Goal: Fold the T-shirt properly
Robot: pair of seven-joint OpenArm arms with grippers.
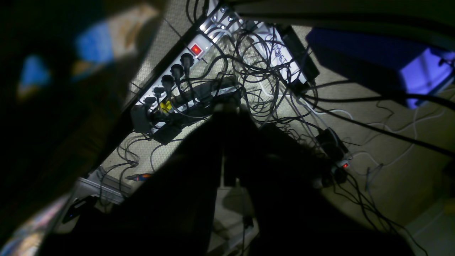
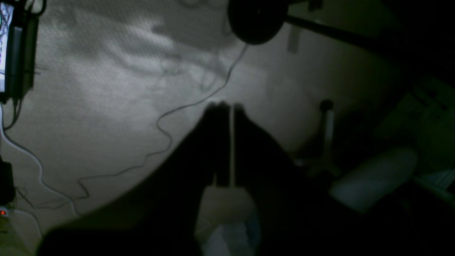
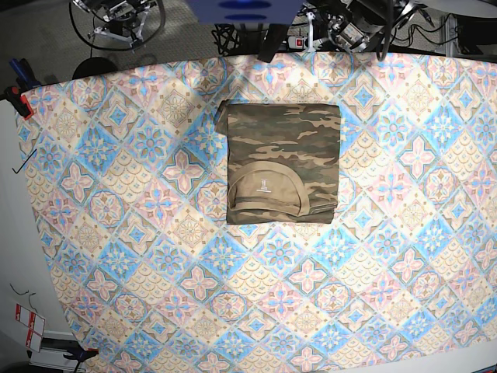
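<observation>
Facing floor: left gripper dark, apparently closed, over power strip and cables. Right gripper pinched, empty, above carpet. Base view: T-shirt lies squarely folded on tablecloth; folding looks finished.

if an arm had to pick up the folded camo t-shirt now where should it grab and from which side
Probably at the far edge of the T-shirt, the one nearest the arm bases, coming straight down from above. The shirt lies flat as a compact rectangle on the tablecloth, and that edge looks like a clean fold line, while the near edge holds the collar and looser layers that might splay.
</observation>
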